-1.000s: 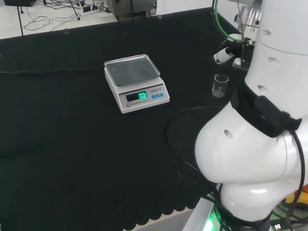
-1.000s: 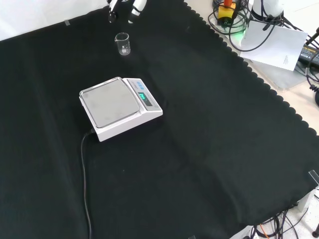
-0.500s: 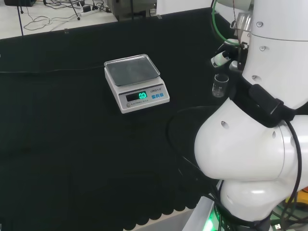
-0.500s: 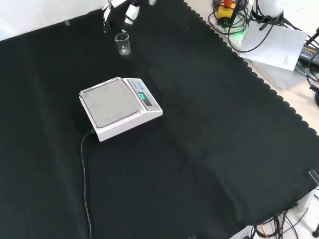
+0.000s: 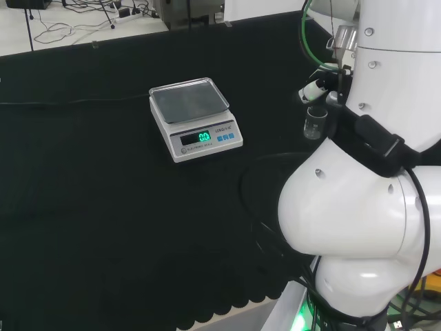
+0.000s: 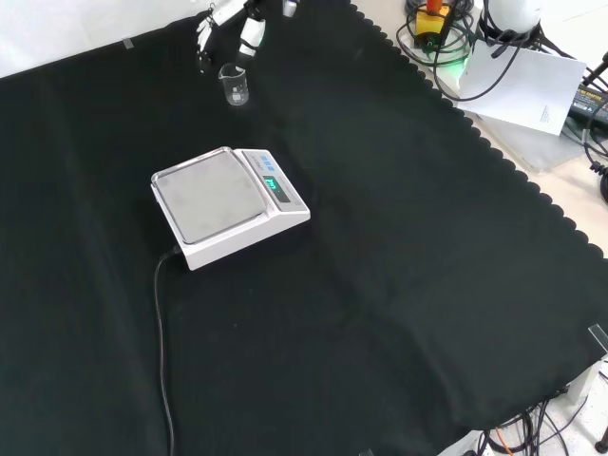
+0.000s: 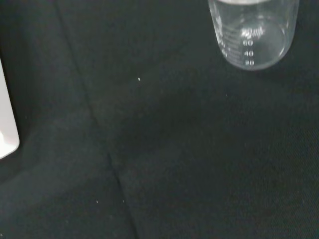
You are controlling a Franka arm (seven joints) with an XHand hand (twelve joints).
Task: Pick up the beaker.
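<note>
Since a second ago the hand [image 6: 226,21] has dropped closer, its fingers [image 6: 249,38] spread and relaxed on either side of the beaker's rim, holding nothing. Upright and apparently empty, the small glass beaker [image 6: 235,84] stands on the black cloth [image 6: 399,247], near the digital scale [image 6: 228,204]. This looks like the approach step; next the fingers must lower around the glass and close.

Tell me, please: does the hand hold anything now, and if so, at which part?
Nothing is held. The hand hovers with its fingers spread just above the beaker, which stands upright on the black cloth, apart from the fingers.
</note>
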